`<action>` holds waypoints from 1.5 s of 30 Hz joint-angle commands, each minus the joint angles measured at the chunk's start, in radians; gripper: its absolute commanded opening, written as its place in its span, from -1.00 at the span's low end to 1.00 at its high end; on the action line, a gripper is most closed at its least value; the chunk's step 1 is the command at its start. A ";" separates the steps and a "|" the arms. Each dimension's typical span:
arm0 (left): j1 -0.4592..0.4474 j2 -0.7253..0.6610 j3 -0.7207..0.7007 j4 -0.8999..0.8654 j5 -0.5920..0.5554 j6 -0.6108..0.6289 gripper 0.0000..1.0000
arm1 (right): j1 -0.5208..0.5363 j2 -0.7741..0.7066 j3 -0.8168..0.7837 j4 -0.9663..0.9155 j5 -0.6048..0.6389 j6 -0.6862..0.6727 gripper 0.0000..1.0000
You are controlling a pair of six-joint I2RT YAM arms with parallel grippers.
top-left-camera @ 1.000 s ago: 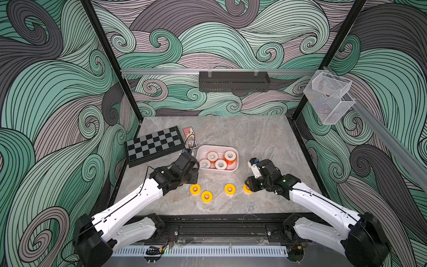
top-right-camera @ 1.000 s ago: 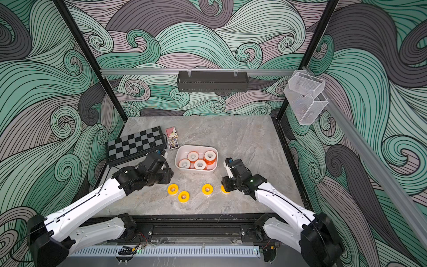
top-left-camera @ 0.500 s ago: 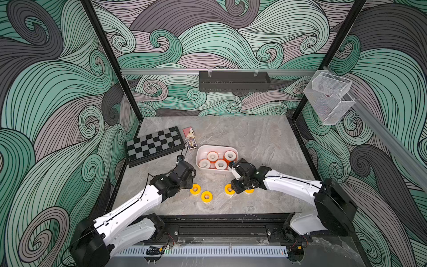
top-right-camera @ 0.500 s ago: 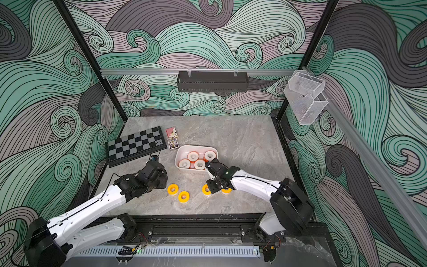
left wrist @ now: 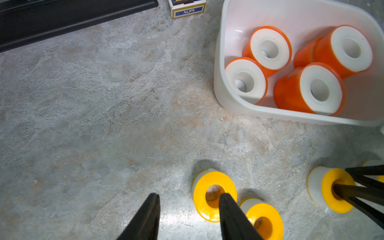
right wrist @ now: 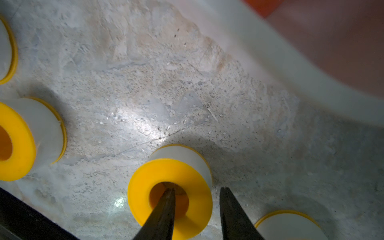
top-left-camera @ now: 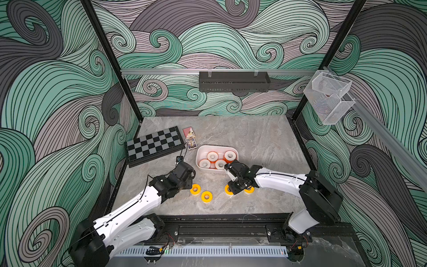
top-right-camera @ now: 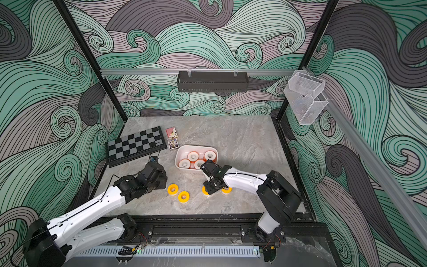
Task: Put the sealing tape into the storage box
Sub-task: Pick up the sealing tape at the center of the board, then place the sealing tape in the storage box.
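My right gripper (right wrist: 197, 189), part-open, straddles wall of upright yellow tape roll (right wrist: 182, 170). Left gripper (left wrist: 190, 195) part-open, empty; storage box (left wrist: 217, 87) near.

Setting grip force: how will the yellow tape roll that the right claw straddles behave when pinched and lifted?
The yellow roll stands flat on its flange, so it probably won't roll unless tipped. Its plastic spool looks rigid and likely light, so the right claw, one finger in the hole, should hold it. The smooth flange may slip or pivot.
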 commanded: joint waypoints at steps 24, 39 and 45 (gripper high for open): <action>0.010 -0.057 -0.049 0.028 -0.043 -0.003 0.01 | 0.003 -0.205 0.152 -0.170 0.004 -0.030 -0.69; 0.013 -0.101 -0.082 0.025 -0.081 0.011 0.01 | -0.112 0.254 0.768 -0.327 -0.076 -0.085 -0.67; 0.011 -0.102 -0.084 0.020 -0.086 0.011 0.01 | -0.137 0.450 0.972 -0.382 -0.093 -0.104 -0.66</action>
